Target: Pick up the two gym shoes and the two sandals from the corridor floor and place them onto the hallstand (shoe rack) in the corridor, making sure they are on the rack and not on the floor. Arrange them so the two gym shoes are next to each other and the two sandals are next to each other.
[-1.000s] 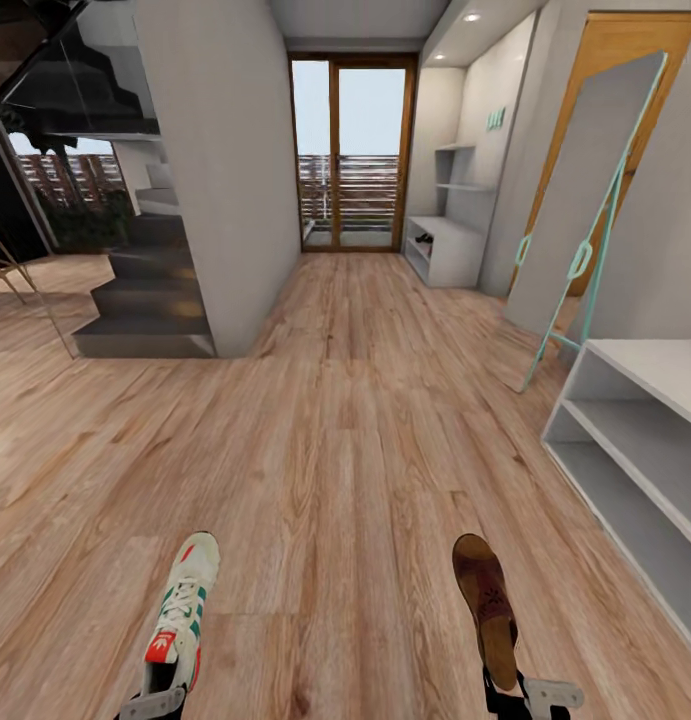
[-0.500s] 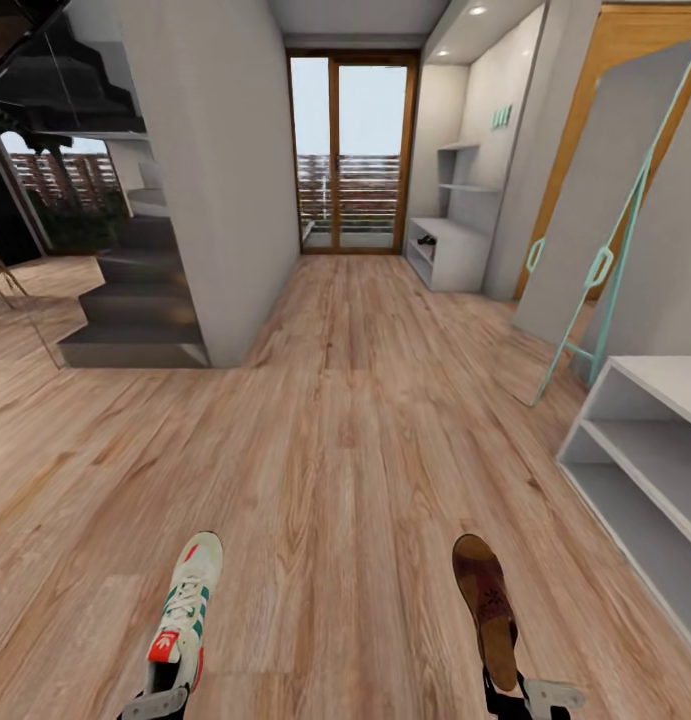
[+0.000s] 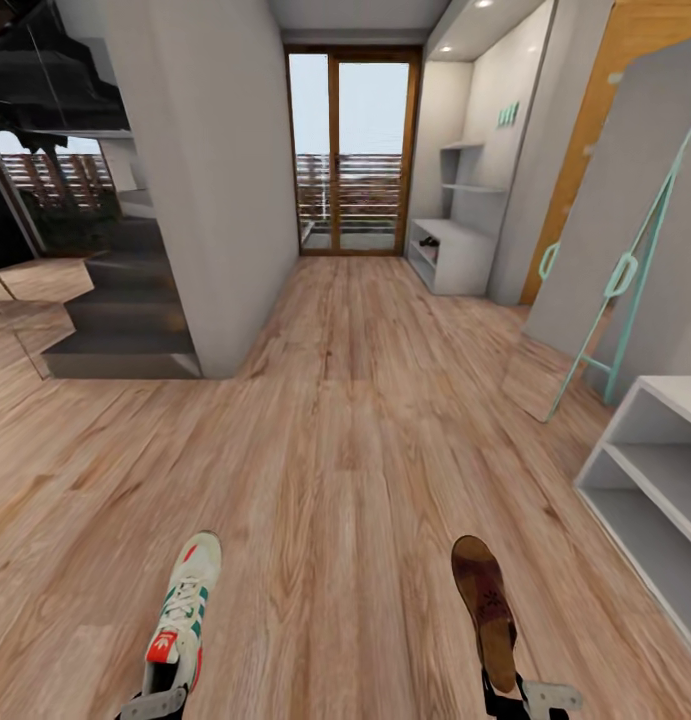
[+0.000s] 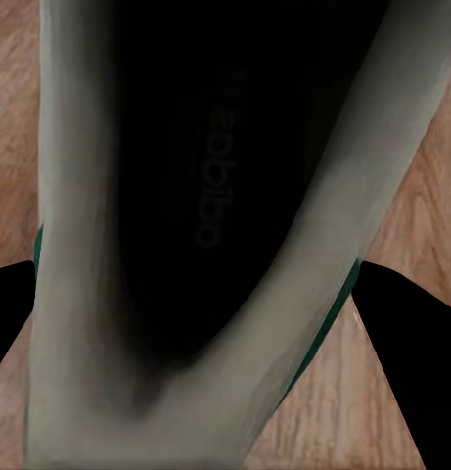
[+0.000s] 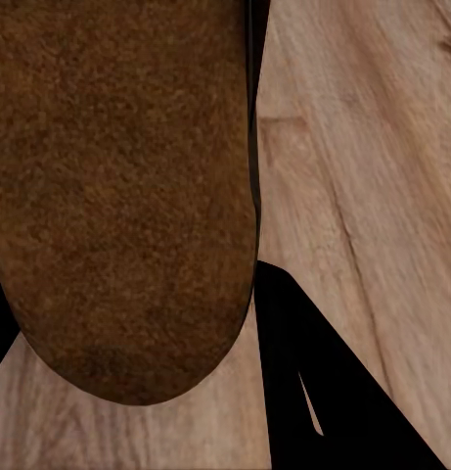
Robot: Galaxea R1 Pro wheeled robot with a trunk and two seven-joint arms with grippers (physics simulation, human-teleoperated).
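one gym shoe (image 3: 183,622) in left gripper (image 3: 155,700) — one sandal (image 3: 487,610) in right gripper (image 3: 530,695).

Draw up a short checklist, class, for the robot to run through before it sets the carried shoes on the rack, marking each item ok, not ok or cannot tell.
1. Left gripper holds the gym shoe: ok.
2. Right gripper holds the sandal: ok.
3. Hallstand in sight, at the right: ok.
4. Its visible tiers free of shoes: ok.
5. Corridor floor ahead free of obstacles: ok.
6. Second gym shoe and second sandal located: cannot tell.
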